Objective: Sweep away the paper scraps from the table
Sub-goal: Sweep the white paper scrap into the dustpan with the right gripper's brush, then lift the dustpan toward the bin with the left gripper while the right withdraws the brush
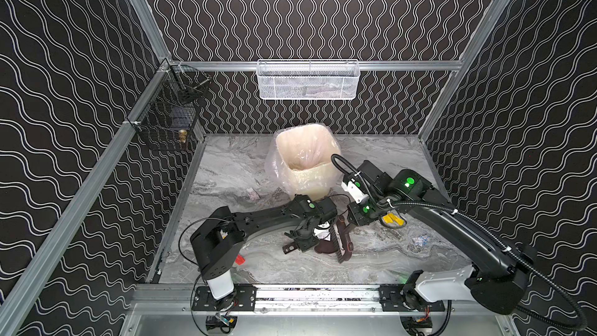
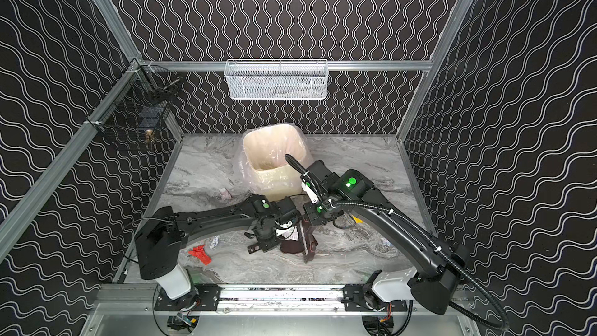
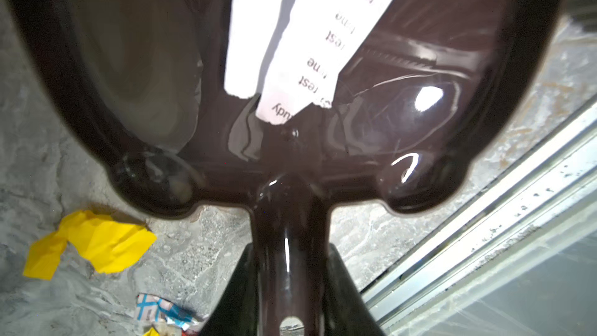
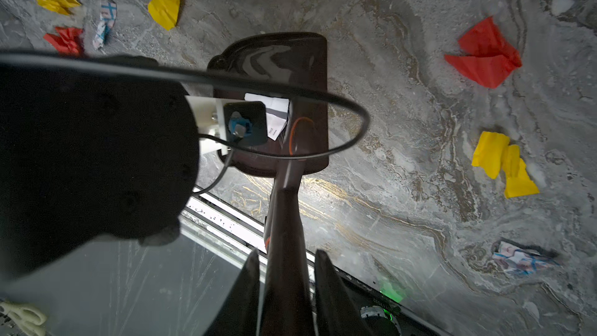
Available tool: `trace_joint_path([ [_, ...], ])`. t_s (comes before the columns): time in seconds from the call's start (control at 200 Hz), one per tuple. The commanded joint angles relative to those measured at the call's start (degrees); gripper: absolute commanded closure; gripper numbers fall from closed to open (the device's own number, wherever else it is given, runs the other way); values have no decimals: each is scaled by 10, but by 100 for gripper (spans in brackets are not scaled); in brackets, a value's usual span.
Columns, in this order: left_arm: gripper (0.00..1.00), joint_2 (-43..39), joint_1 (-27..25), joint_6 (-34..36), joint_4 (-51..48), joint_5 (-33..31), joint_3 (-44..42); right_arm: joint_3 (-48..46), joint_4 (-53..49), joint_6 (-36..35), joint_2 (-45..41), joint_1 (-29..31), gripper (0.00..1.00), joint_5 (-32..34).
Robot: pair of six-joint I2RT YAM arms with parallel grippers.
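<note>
Of the paper scraps (image 4: 484,53), a white printed strip (image 3: 323,43) is lying inside the dustpan (image 3: 436,43). Its long axis is running nearly in line with the pan's handle, from the handle end toward the mouth. The others are lying loose on the table (image 1: 226,163). A red scrap (image 2: 200,253) is sitting near the front left corner and a pale scrap (image 1: 253,193) just left of the bin (image 1: 311,182). A yellow scrap (image 1: 392,219) and a blue-marked scrap (image 1: 420,240) are lying toward the right edge.

The dustpan is being held at the middle of the front half, its handle pointing toward the left edge and its mouth facing right. The left gripper (image 3: 289,248) is clamping that handle. The brush (image 1: 343,244) is sitting at the mouth with its head running front to back, and the right gripper (image 4: 287,255) is clamping the brush's handle.
</note>
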Motion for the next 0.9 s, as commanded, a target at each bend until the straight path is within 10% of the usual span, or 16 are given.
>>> trace_joint_path([
  [0.0, 100, -31, 0, -29, 29, 5, -18, 9, -23, 18, -26, -13, 100, 30],
  [0.896, 100, -293, -86, -276, -196, -108, 51, 51, 32, -9, -128, -210, 100, -42],
])
